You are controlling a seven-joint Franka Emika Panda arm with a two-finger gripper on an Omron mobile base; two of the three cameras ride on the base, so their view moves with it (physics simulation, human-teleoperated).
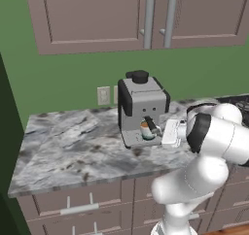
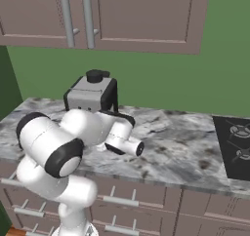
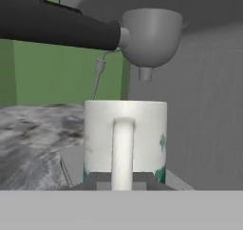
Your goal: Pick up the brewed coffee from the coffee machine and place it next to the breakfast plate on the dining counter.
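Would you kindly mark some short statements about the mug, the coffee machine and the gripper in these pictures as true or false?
1. The mug sits under the portafilter spout of the coffee machine. True.
2. The mug's handle faces the hand camera. True.
3. The gripper is wide open. False: it is shut on the mug's handle.
4. The machine stands on a wooden table. False: it stands on a marble worktop.
5. The wall is blue. False: the wall is green.

From the hand camera you cannot see the mug's [image 3: 125, 138] base or the jaws' tips. In the right base view, the arm covers the coffee machine's [image 2: 92, 96] front.
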